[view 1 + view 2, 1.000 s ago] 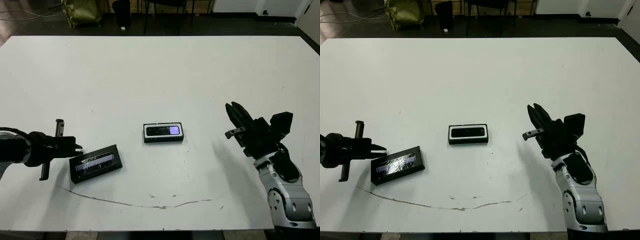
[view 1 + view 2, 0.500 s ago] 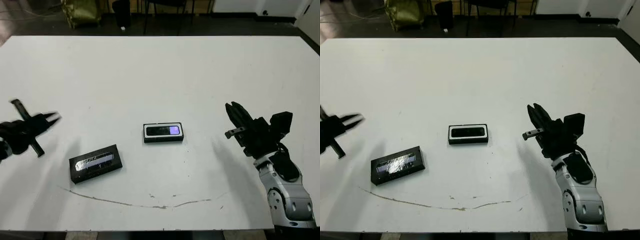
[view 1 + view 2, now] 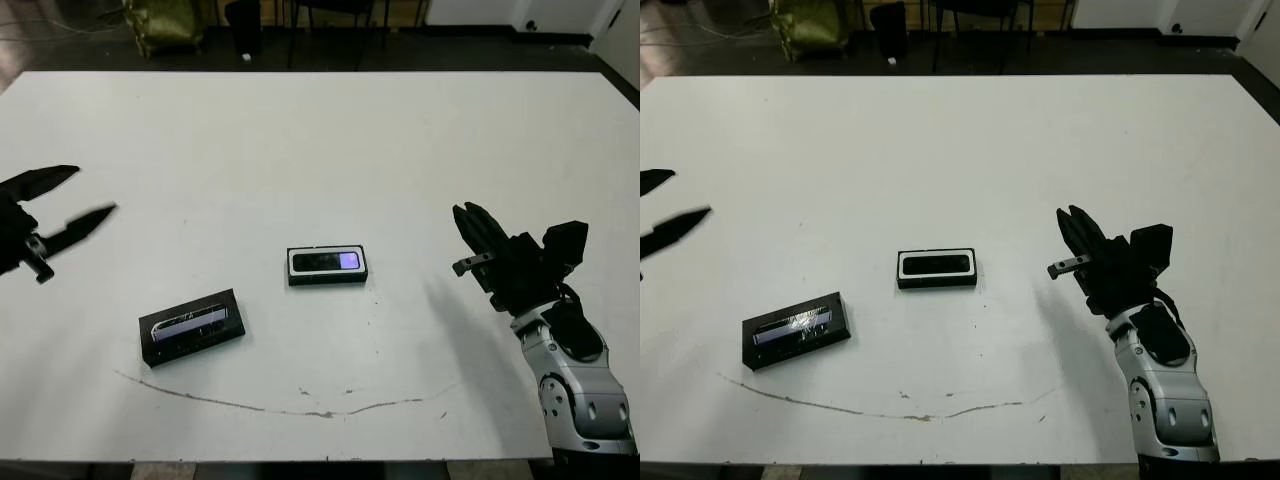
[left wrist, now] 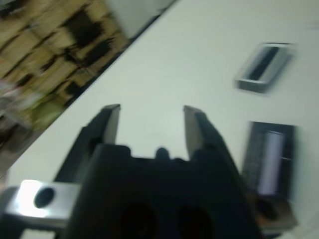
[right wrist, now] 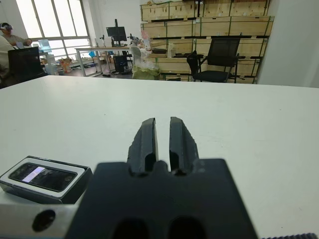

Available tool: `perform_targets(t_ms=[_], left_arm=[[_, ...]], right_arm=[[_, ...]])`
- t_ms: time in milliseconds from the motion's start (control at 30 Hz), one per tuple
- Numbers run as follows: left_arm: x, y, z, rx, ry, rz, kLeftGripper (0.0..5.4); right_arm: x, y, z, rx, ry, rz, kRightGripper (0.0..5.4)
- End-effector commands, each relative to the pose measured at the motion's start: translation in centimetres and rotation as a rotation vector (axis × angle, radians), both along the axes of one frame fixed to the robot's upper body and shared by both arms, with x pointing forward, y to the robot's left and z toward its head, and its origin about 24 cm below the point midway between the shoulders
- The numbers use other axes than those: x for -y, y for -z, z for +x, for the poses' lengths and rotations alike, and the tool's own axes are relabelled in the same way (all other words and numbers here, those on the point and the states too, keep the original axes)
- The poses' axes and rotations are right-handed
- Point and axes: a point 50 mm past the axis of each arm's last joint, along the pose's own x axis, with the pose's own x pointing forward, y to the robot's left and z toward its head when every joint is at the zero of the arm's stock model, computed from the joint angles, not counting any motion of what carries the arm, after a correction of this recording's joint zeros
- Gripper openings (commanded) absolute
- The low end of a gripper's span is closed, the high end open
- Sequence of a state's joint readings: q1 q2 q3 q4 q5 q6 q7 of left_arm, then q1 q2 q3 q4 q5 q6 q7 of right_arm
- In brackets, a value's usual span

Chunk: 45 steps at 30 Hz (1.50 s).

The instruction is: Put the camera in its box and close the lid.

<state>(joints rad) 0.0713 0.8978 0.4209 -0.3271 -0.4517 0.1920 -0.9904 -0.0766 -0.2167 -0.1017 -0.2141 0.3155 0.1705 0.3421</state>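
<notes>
Left gripper has pulled up and away from the lid since 1 second ago, fingers now spread apart and empty; the lid stays flat on the worktop, uncovered side down. We judge the lid grasp was dropped or missed. The camera already sits in the box, mid-worktop, box uncovered. Right gripper hovers well right of the box, fingers together, holding nothing.

Bright even overhead light, white tabletop nearly washed out, soft shadows beside the right tool, left tool motion-smeared at nine o'clock, left wrist view heavily blurred, daylight glare from windows at eleven o'clock.
</notes>
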Motion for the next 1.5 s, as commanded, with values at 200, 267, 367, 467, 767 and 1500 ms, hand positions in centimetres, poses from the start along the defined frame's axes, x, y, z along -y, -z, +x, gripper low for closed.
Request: perform_targets(t_ms=[200,267,367,467,767,1500], left_arm=[[1.9,0.3,-1.0,-0.27,0.106,0.134,5.23],[2.4,0.4,-1.3,-0.334,0.092,0.159,5.38],[2.8,0.7,-1.3,-0.474,0.088,0.187,5.38],[3.4,0.6,-1.5,-0.537,0.088,0.273,5.38],[4.0,2.3,-1.7,-0.643,0.106,0.354,5.38],[3.2,6.5,-0.5,-0.624,0.125,0.156,5.38]], right_arm=[[0.4,0.3,-0.1,-0.033,0.007,-0.014,0.0],[0.6,0.3,-0.1,-0.029,0.004,-0.019,0.0],[0.6,0.3,-0.1,-0.027,0.006,-0.026,0.0],[0.6,0.2,-0.1,-0.027,0.011,-0.034,0.0],[0.7,0.3,0.1,-0.02,-0.006,-0.018,0.0],[1.0,0.4,0.0,-0.041,0.004,-0.008,0.0]])
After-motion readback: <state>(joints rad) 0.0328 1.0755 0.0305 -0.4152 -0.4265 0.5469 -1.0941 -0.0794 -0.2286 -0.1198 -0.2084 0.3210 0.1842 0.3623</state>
